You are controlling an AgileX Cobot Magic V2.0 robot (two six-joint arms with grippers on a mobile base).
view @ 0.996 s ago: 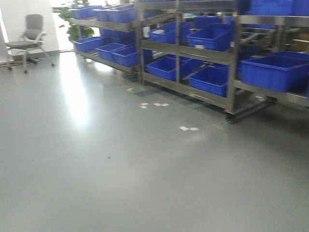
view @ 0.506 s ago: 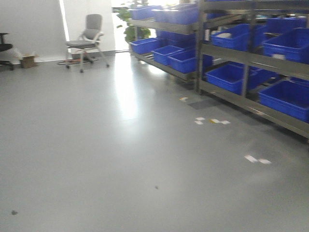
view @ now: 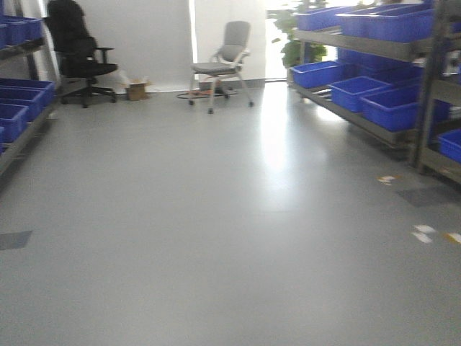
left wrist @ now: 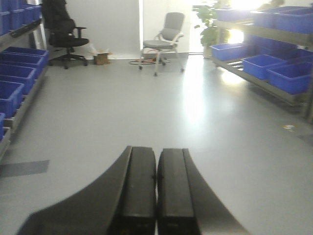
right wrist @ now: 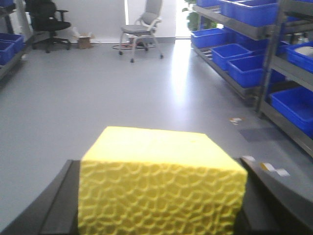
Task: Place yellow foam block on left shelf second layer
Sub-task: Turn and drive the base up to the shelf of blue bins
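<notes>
Gripping the yellow foam block (right wrist: 161, 181), right end effector (right wrist: 164, 200) faces forward; left end effector (left wrist: 156, 191) closed.

1. The yellow foam block (right wrist: 161, 186) is showing as a bright yellow cube, its top face plain and its front face marked with a net-like texture.
2. It is sitting level between the jaws of the right gripper (right wrist: 157, 166), touching both.

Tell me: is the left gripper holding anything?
No: in the left wrist view the left gripper has its black jaws pressed flat together with nothing between them.
</notes>
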